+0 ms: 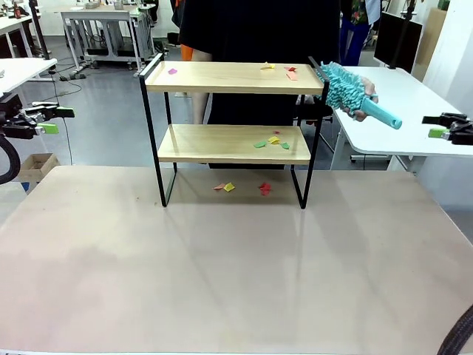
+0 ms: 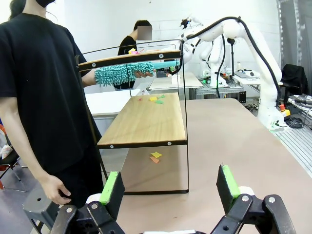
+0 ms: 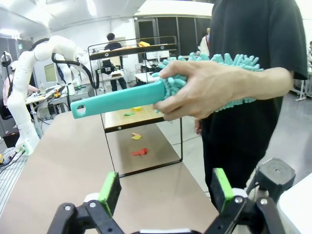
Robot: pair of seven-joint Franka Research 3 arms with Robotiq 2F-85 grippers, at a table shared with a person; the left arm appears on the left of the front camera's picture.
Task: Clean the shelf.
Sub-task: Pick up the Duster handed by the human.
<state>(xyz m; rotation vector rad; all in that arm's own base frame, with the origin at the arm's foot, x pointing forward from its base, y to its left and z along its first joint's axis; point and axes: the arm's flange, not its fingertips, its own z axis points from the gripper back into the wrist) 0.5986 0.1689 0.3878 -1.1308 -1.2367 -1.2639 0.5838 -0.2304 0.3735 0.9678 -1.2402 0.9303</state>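
Note:
The shelf [image 1: 222, 78] stands at the far middle of the beige table, with two wooden boards in a black frame. Coloured paper scraps lie on its top board [image 1: 290, 74], on its lower board [image 1: 272, 140] and on the table beneath it [image 1: 264, 188]. A person in black stands behind it and holds a teal fluffy duster [image 1: 347, 89] by the top board's right end. My left gripper [image 1: 55, 120] hangs open off the table's left side. My right gripper [image 1: 434, 126] hangs open at the right, near the duster's handle [image 3: 122, 99]. Both grippers' jaws, left [image 2: 170, 183] and right [image 3: 165, 187], hold nothing.
The beige table [image 1: 236, 281] stretches wide in front of the shelf. A white table [image 1: 414, 96] stands at the right behind the duster, another [image 1: 18, 70] at the left. A cardboard box [image 1: 33, 166] sits on the floor at the left.

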